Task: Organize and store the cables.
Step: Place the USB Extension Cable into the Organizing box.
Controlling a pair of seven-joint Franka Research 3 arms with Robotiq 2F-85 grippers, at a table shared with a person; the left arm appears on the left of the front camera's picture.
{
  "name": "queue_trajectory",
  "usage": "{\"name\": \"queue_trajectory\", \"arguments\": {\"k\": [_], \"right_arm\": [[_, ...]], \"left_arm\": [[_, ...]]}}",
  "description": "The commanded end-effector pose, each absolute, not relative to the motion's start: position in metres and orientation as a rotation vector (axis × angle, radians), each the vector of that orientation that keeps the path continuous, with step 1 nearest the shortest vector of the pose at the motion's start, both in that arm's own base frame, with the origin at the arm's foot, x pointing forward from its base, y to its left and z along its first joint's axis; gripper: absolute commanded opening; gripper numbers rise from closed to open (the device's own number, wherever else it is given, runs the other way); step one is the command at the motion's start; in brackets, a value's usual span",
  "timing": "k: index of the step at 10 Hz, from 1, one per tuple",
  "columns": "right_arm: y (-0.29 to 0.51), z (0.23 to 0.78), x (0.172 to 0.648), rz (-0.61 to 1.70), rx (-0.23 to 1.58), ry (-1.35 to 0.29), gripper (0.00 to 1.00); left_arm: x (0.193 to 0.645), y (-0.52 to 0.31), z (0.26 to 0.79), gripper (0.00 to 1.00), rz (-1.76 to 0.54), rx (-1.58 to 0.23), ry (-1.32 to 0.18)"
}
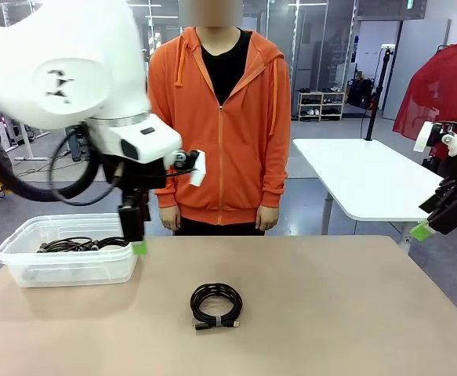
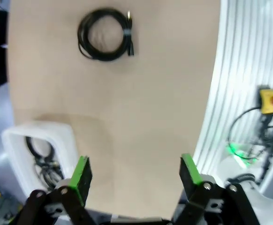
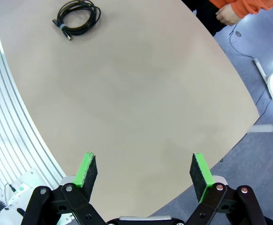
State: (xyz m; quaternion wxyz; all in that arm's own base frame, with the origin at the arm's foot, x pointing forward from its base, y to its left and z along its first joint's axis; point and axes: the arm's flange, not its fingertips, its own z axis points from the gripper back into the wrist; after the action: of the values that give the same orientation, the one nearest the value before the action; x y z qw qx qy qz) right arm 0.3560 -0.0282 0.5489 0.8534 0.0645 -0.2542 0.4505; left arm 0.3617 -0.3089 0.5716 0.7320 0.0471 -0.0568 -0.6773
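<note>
A coiled black cable (image 1: pixel 216 305) lies flat on the tan desk (image 1: pixel 330 313), near its middle. The front view shows further black cables (image 1: pixel 79 245) inside a clear plastic bin (image 1: pixel 24 270) at the desk's left edge, with the left gripper (image 1: pixel 136 235) beside the bin's right rim. The left wrist view shows its fingers (image 2: pixel 81 172) spread wide, holding nothing. The right gripper (image 3: pixel 144 172) hangs over the desk's edge, fingers wide apart and empty; its wrist view shows a person's hand (image 3: pixel 227 15) by an orange sleeve.
</note>
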Motion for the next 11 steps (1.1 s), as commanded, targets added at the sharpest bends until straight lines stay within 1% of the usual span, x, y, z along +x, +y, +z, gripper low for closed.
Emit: {"name": "queue_trajectory", "arguments": {"k": [1, 2, 5, 7, 8, 9, 11], "right_arm": [[-0.027, 0.551, 0.359, 0.939, 0.136, -0.531, 1.00], [-0.027, 0.551, 0.359, 0.939, 0.136, -0.531, 1.00], [-0.027, 0.551, 0.359, 0.939, 0.136, -0.531, 1.00], [-0.027, 0.551, 0.359, 0.939, 0.136, -0.531, 1.00], [-0.027, 0.551, 0.359, 0.939, 0.136, -0.531, 1.00], [-0.027, 0.551, 0.359, 0.939, 0.136, -0.531, 1.00], [-0.027, 0.551, 0.359, 0.939, 0.136, -0.531, 1.00]], "left_arm": [[0.379, -0.341, 0.575, 0.95, -1.530, 0.121, -0.087], [0.387, -0.353, 0.572, 0.95, -1.544, 0.096, -0.076], [0.401, -0.377, 0.554, 0.95, -1.489, 0.069, -0.064], [0.401, -0.385, 0.546, 0.95, -1.487, 0.084, -0.086], [0.400, -0.385, 0.544, 0.95, -1.498, 0.086, -0.060], [0.402, -0.379, 0.543, 0.95, -1.500, 0.058, -0.074], [0.402, -0.379, 0.543, 0.95, -1.500, 0.058, -0.074]]}}
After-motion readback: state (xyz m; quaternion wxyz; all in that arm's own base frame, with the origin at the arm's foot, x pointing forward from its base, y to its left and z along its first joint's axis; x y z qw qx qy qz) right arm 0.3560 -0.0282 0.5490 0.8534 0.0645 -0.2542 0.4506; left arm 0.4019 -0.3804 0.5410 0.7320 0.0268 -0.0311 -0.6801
